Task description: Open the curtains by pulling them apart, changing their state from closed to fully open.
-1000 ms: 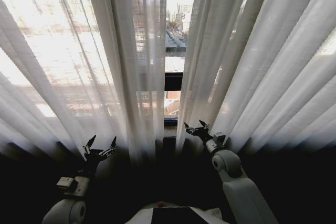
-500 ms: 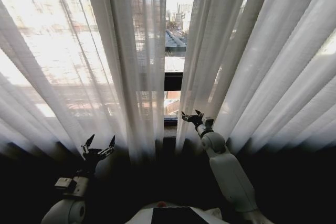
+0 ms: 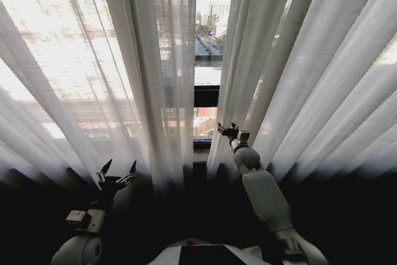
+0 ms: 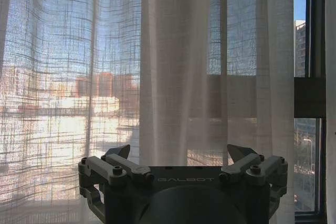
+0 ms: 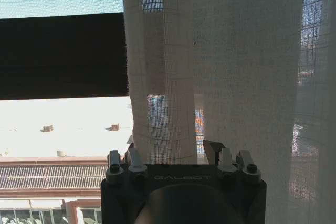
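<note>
Curtains: two sheer pleated panels, pleats running vertically. Left panel (image 3: 155, 79) fills the left and centre of the head view, right panel (image 3: 298, 72) fills the right. Narrow gap between them at centre frame, showing the dark window frame bar (image 3: 205, 95) and buildings outside. So partly parted, far from fully open.

Right tool (image 3: 229, 131) is extended to centre frame, right at the inner edge of the right panel. Right wrist view: fingers spread, a fold of that panel's edge (image 5: 163, 77) hangs between them, just above the tool (image 5: 176, 153). Not pinched that I can see.

Left tool (image 3: 117, 172) sits low in the lower left of the head view, fingers spread, holding nothing. Left wrist view: tool (image 4: 181, 163) faces the left panel (image 4: 173, 66), apart from the fabric.

Key relation: the right panel's free edge is a vertical line directly in front of the right tool, in its opening; the rest of the panel lies toward frame right. My read: the right arm is the nearer one, and the pull axis is sideways, toward frame right, across the pleats. The left panel's inner edge is up and right of the left tool, well apart.
</note>
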Robot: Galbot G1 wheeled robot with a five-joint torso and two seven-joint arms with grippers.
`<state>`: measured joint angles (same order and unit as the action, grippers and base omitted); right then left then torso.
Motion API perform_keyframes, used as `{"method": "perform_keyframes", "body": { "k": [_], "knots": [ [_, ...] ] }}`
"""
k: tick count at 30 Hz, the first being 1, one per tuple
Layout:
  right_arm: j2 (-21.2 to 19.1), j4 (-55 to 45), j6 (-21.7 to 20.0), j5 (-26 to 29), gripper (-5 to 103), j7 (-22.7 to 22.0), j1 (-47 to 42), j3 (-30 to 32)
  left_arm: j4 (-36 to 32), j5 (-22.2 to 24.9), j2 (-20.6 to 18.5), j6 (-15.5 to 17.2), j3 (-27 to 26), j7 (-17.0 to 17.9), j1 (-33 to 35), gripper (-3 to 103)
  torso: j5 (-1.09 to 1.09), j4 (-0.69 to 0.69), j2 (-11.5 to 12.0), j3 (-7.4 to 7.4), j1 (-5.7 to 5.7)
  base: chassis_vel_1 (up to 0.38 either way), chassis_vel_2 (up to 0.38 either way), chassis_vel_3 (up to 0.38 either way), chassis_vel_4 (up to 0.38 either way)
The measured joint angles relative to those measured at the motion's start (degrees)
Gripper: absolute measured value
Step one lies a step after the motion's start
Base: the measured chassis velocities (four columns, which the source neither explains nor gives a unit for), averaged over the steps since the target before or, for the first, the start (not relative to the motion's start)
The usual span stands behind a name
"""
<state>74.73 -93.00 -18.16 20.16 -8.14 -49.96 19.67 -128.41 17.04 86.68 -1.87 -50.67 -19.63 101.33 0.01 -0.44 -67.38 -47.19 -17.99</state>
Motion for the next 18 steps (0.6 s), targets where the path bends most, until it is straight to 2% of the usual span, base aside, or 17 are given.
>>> {"method": "perform_keyframes", "body": {
  "k": [1,3,4,8,10,13,15,17,18],
  "knots": [
    [0.0,-0.2,0.04,-0.01,63,-0.04,-0.16,0.02,0.02,-0.01,-0.01,-0.01,0.02,0.0,0.0,100,0.0,0.0,0.0,0.0,0.0,0.0,0.0,0.0,0.0],
    [0.01,-0.64,0.07,-0.01,52,-0.07,-0.46,0.02,0.09,-0.04,-0.04,-0.13,0.08,0.01,0.01,100,0.0,0.0,0.0,0.0,0.0,0.0,0.0,0.0,0.0],
    [0.01,-0.64,0.07,-0.01,52,-0.07,-0.46,0.02,0.09,-0.04,-0.04,-0.13,0.08,0.01,0.01,100,0.0,0.0,0.0,0.0,0.0,0.0,0.0,0.0,0.0],
    [-0.16,-1.66,0.08,0.0,30,-0.23,-0.83,-0.06,0.13,-0.09,-0.1,-0.26,0.15,0.0,0.03,100,0.0,0.0,0.0,0.0,0.0,0.0,0.0,0.0,0.0],
    [-0.22,-1.88,0.08,0.03,30,-0.28,-0.89,-0.06,0.13,-0.09,-0.13,-0.26,0.15,0.0,0.02,100,0.0,0.0,0.0,0.0,0.0,0.0,0.0,0.0,0.0],
    [-0.41,-2.32,0.1,0.07,15,-0.35,-1.05,-0.07,0.12,-0.09,-0.16,-0.27,0.15,0.0,-0.03,100,0.0,0.0,0.0,0.0,0.0,0.0,0.0,0.0,0.0],
    [-0.45,-2.38,0.09,0.08,15,-0.35,-1.07,-0.07,0.12,-0.09,-0.17,-0.27,0.15,0.0,-0.04,100,0.0,0.0,0.0,0.0,0.0,0.0,0.0,0.0,0.0],
    [-0.57,-2.59,0.1,0.07,3,-0.38,-1.11,-0.07,0.11,-0.09,-0.2,-0.27,0.19,0.0,-0.09,100,0.0,0.0,0.0,0.0,0.0,0.0,0.0,0.0,0.0],
    [-0.64,-2.7,0.1,0.05,2,-0.4,-1.13,-0.1,0.1,-0.09,-0.2,-0.27,0.21,0.0,-0.11,100,0.0,0.0,0.0,0.0,0.0,0.0,0.0,0.0,0.0]
  ]
}}
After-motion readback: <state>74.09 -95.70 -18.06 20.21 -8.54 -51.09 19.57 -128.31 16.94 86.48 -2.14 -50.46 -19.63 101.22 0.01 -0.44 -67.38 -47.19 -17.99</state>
